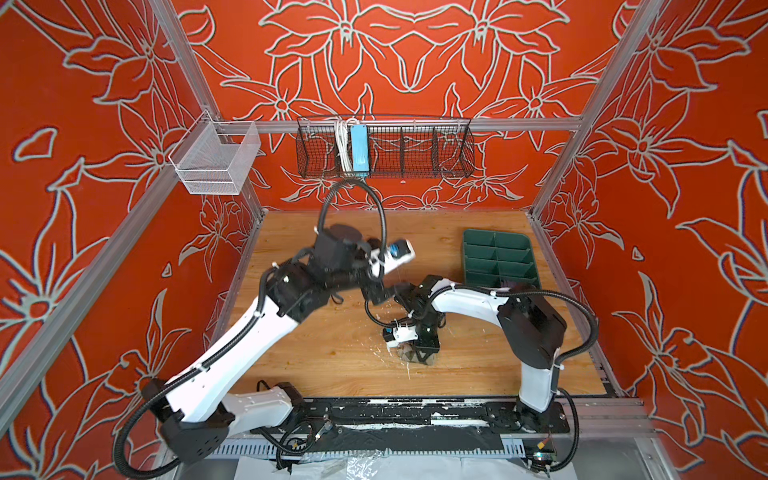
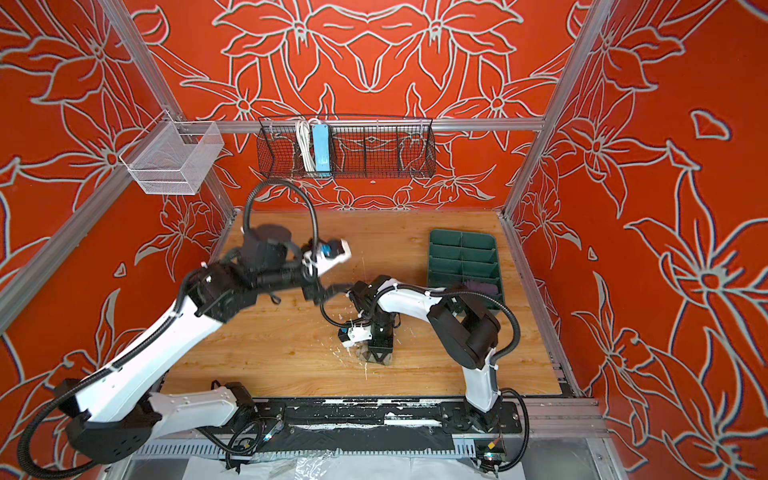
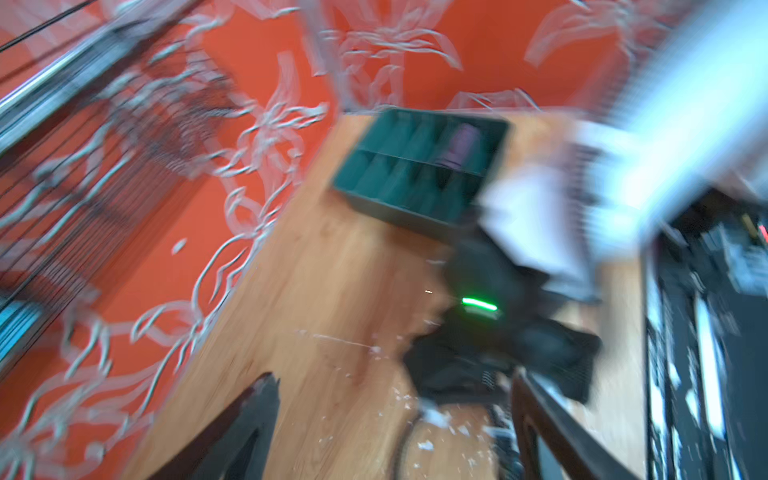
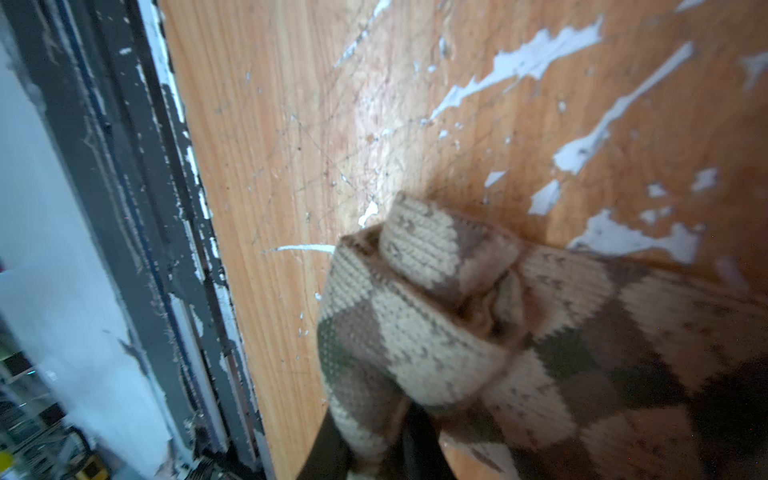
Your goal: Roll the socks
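Closest to the lens, the beige argyle sock [image 4: 478, 332] is filling much of the right wrist view, bunching into a loose, partly wound bundle with one folded end curling over itself. It is resting on the wooden tabletop [image 4: 291, 145], whose surface is showing white scuffs and fine scratches. The right gripper [image 4: 374, 424] is pressing down onto this bundle with its dark fingers [image 4: 328, 436] closing tight on the fabric. In both top views the same gripper is pointing straight down toward the front middle of the table, with only a little of the sock [image 1: 405, 354] peeking out beneath it.

The left gripper [image 2: 332, 291] is hanging in the air farther back, just beside the right arm's white forearm, with its jaws standing wide apart and nothing between them. Its wrist view is smearing badly with motion, so detail there is poor.

At the back right of the table, the green divided tray [image 2: 461, 245] is lying flat. A purple shape, probably the purple sock [image 2: 482, 286], is sitting in one of the tray's compartments nearest the front, well apart from the argyle one and partly hiding behind the right arm.
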